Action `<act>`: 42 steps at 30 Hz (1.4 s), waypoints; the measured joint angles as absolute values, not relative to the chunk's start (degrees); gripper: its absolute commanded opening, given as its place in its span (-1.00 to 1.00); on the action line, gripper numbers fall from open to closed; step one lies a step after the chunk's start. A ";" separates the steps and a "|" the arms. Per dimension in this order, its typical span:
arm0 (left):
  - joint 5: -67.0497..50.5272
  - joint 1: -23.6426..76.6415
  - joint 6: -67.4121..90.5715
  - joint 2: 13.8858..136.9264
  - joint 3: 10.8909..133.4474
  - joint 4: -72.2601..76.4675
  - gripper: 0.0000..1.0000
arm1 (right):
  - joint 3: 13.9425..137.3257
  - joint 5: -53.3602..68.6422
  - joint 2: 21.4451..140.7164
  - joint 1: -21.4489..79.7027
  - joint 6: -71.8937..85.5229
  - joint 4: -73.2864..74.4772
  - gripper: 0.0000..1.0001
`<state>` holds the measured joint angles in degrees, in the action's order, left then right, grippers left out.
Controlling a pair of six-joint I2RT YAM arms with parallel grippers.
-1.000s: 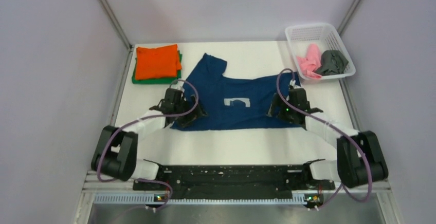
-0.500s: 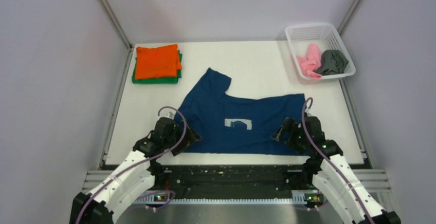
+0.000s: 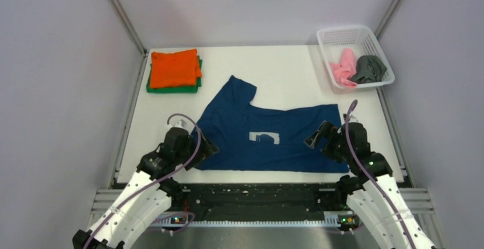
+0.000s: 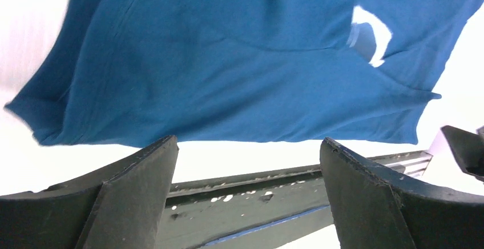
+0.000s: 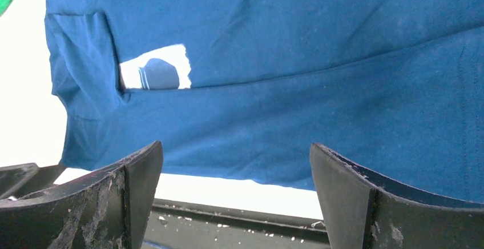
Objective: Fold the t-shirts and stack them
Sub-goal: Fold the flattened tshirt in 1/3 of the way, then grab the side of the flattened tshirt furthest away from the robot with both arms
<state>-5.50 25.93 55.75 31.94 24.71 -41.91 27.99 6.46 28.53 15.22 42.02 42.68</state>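
Note:
The navy t-shirt (image 3: 268,135) with a pale square print (image 3: 264,138) lies spread on the white table, its lower edge near the front. It fills the left wrist view (image 4: 228,60) and the right wrist view (image 5: 285,77). My left gripper (image 3: 202,145) is open and empty, raised over the shirt's lower left corner. My right gripper (image 3: 319,137) is open and empty, raised over the lower right part. A folded orange shirt (image 3: 174,68) lies on a folded green one (image 3: 171,88) at the back left. Pink (image 3: 343,68) and dark grey (image 3: 368,69) shirts lie in the basket.
The white mesh basket (image 3: 341,35) stands at the back right corner. Metal frame posts rise at the back corners. A black rail (image 3: 257,195) runs along the table's near edge between the arm bases.
Both grippers dragged the navy shirt toward the front edge, then let go and lifted a little. The shirt now lies still, nearer the front than a second ago.

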 measured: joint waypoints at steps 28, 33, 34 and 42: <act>2.68 25.87 55.07 42.63 19.44 -27.97 0.98 | 30.89 -10.70 36.88 15.27 43.68 37.32 0.98; 4.58 25.87 56.05 36.16 19.42 -37.95 0.97 | 32.05 -13.37 36.95 15.27 42.52 35.22 0.97; 4.71 25.87 56.05 35.42 19.42 -38.76 0.98 | 32.05 -13.65 37.26 15.25 42.11 34.94 0.97; 6.87 25.87 48.84 49.32 39.44 -40.82 0.98 | 38.17 -14.90 47.22 14.79 38.54 34.13 0.97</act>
